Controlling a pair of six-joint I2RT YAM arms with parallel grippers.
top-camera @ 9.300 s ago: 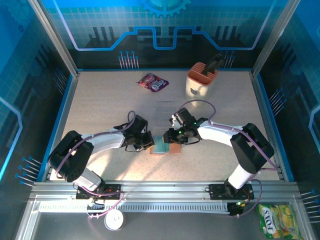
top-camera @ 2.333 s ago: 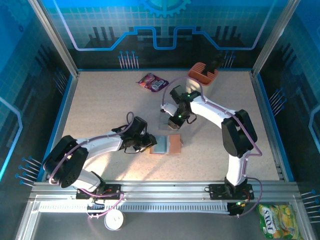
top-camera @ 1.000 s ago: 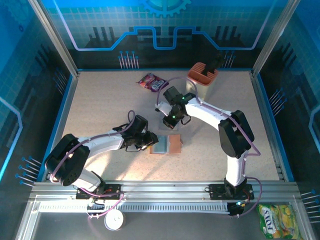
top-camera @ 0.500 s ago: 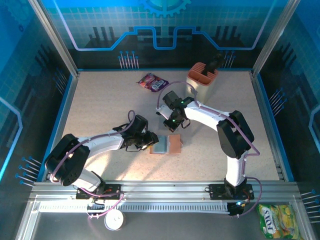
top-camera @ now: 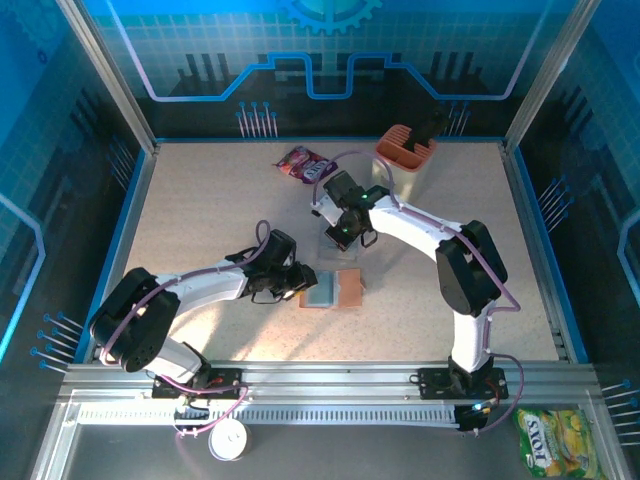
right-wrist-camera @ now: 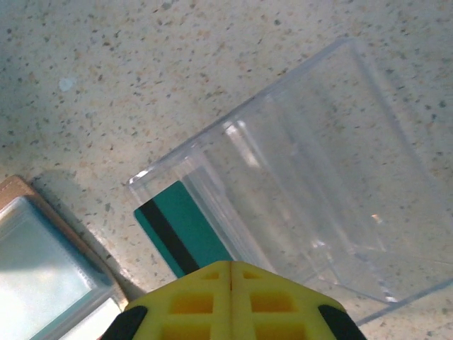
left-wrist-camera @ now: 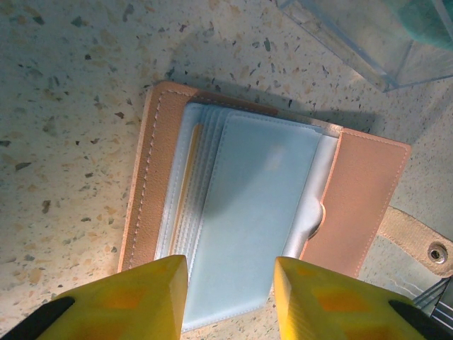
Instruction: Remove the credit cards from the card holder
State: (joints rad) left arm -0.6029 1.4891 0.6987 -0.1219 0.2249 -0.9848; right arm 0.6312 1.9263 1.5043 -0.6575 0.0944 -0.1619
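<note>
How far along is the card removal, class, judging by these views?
Done: one teal card is out of the card holder. In hand: the right gripper is shut on it at the clear tray corner. To do: a tan card edge shows in the pockets, which the left gripper straddles, so more extraction remains.

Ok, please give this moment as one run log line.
left gripper: open, over card holder | right gripper: shut on teal card, at clear tray
</note>
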